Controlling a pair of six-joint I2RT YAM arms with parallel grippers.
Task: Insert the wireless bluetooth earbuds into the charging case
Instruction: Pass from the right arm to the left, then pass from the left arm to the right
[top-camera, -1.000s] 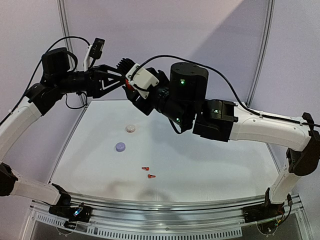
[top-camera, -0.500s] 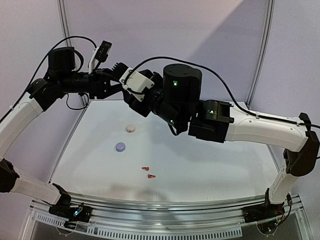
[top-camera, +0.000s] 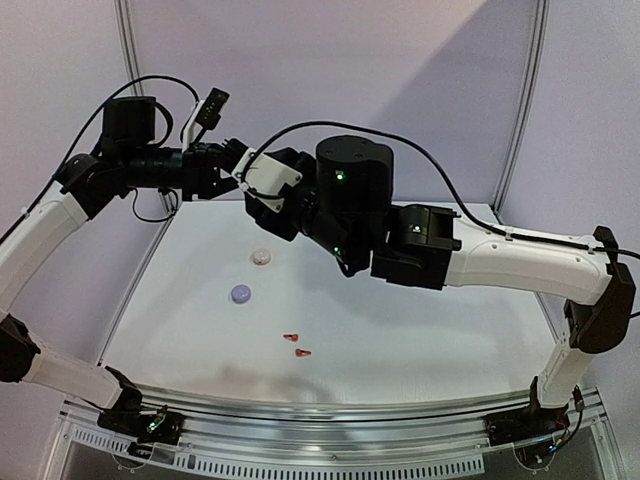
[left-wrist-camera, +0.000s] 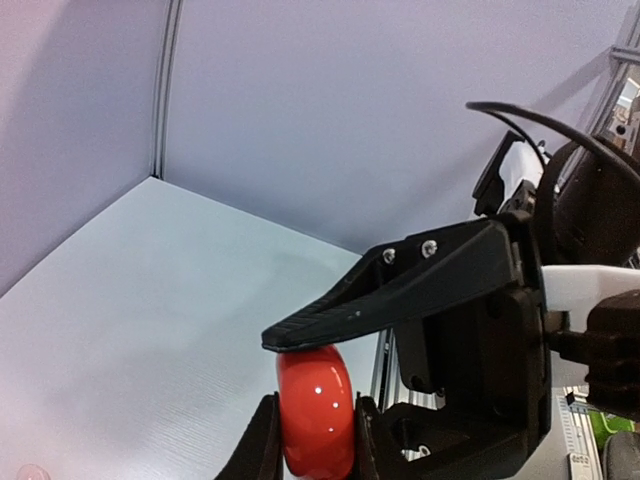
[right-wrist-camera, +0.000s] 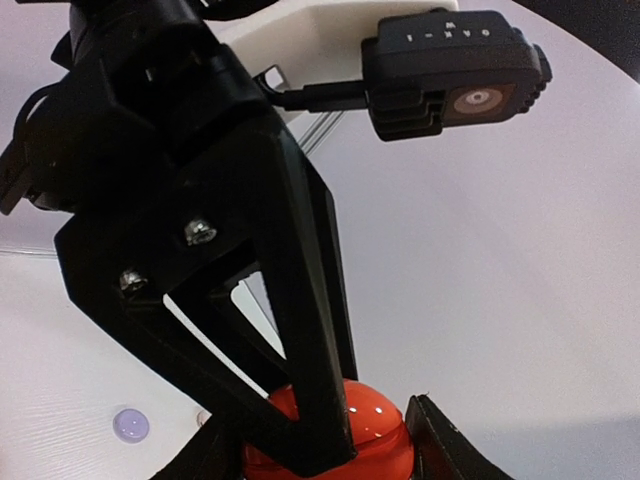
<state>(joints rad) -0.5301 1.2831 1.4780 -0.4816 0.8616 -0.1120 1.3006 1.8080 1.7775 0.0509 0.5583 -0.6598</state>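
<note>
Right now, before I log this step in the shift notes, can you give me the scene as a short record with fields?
held item: red case, raised above the table
left gripper: shut on the red case
right gripper: opening around the red case, from the opposite side
on table: white case, lavender case, two red earbuds
earbuds: loose, apart from both cases
red case lid: cannot tell
</note>
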